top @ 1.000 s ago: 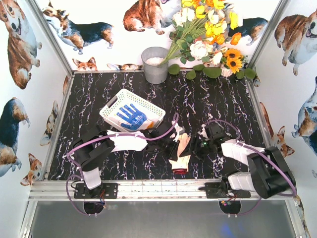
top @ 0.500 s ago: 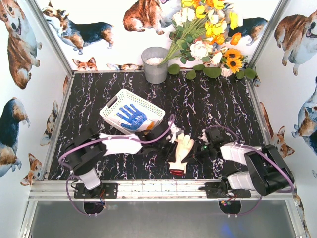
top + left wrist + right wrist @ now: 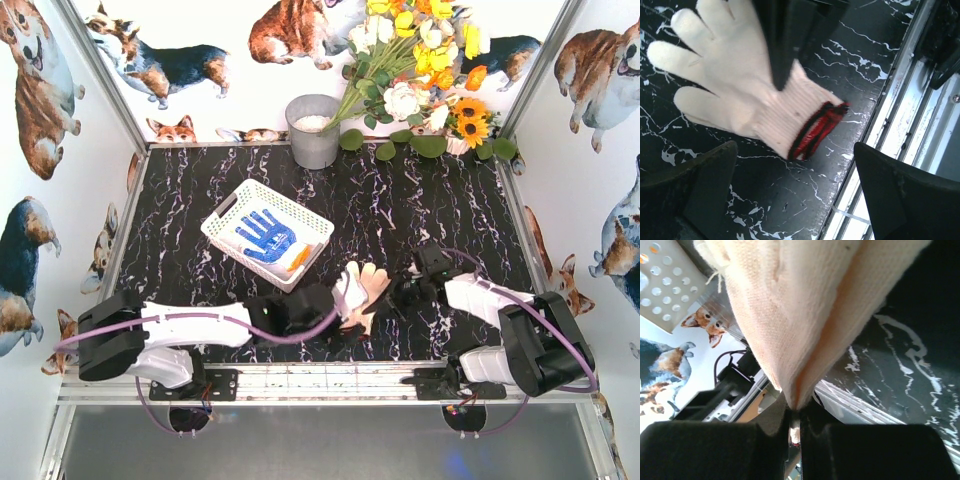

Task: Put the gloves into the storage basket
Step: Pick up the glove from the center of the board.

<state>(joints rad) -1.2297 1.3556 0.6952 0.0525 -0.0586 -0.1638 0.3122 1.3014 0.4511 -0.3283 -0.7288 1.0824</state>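
1. A white knit glove (image 3: 740, 85) with a ribbed wrist and a red-and-black cuff edge is pinched in the right gripper (image 3: 795, 422), whose jaws are closed on its fabric.
2. The left gripper (image 3: 795, 150) hovers above the white glove's cuff, fingers spread wide, holding nothing.
3. The white glove sits at 4 o'clock from the storage basket (image 3: 247, 258), where a blue-and-white glove (image 3: 265, 237) lies.
4. The table (image 3: 430, 200) is black with white veins. The walls carry a corgi print. A grey bucket (image 3: 313, 130) and flowers (image 3: 420, 70) stand at the back.
5. From above, the white glove's long axis runs 6 to 12, fingers toward 12.
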